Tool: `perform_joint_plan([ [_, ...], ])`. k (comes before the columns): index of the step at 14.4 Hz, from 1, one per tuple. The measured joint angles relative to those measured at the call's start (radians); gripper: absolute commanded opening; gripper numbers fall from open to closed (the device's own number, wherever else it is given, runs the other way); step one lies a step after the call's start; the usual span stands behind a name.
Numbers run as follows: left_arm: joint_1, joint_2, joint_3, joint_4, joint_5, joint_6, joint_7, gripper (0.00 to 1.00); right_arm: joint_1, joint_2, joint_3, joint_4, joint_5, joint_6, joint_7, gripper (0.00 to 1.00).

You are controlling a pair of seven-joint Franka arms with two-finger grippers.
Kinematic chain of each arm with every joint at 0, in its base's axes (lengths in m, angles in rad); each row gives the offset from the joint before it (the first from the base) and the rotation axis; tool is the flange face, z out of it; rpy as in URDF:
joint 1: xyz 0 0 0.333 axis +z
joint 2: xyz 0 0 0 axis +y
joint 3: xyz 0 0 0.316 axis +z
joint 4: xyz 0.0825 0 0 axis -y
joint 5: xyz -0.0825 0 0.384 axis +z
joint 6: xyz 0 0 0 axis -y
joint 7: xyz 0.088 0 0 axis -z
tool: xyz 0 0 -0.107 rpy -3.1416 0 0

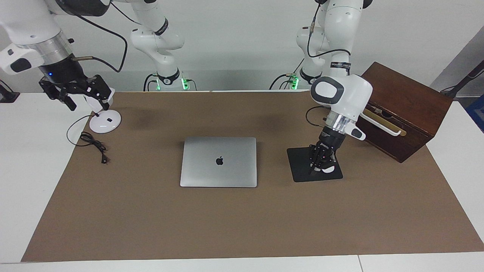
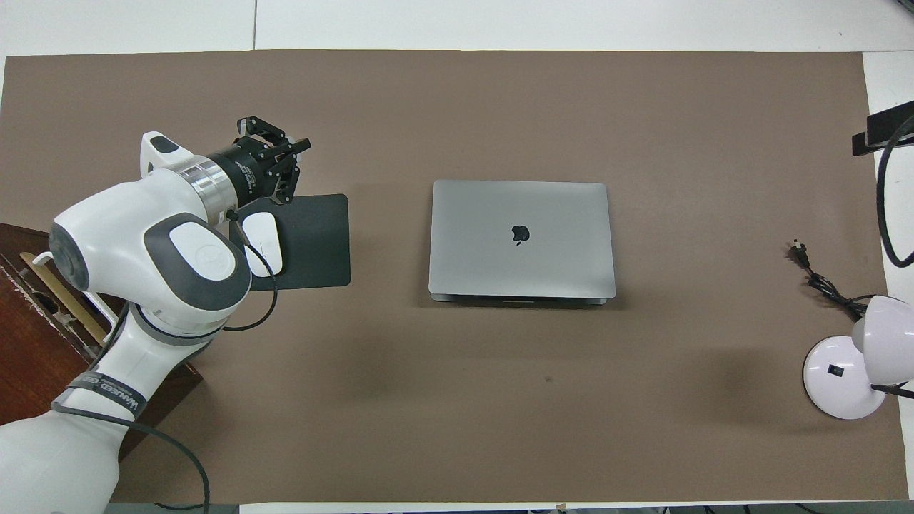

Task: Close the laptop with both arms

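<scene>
1. The laptop (image 1: 218, 161) lies shut and flat at mid-table, logo up.
2. My left gripper (image 1: 315, 165) hangs over the mouse pad (image 1: 300, 163), fingertips pinched together, holding nothing.
3. My right gripper (image 1: 82, 97) is raised to one side of the lamp (image 1: 104, 121) at my right arm's end, fingers spread, empty.

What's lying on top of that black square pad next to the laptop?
A white mouse lies on the black pad. In the facing view the left gripper hangs over it and covers most of it. The gripper does not touch the mouse.
</scene>
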Motion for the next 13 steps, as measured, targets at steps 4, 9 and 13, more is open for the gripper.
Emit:
perform_joint_plan([
  [4,0.072,-0.005,0.028,0.056,0.294,-0.146,0.005,0.00,-0.023,-0.045,0.034,-0.109,-0.011,0.032,0.041,1.00],
  [9,0.082,-0.048,0.123,0.128,0.670,-0.501,0.038,0.00,-0.042,-0.091,0.036,-0.191,-0.011,0.072,0.044,1.00],
  [13,0.098,-0.113,0.137,0.191,0.838,-0.850,0.322,0.00,-0.057,-0.171,0.036,-0.285,-0.011,0.102,0.044,1.00],
])
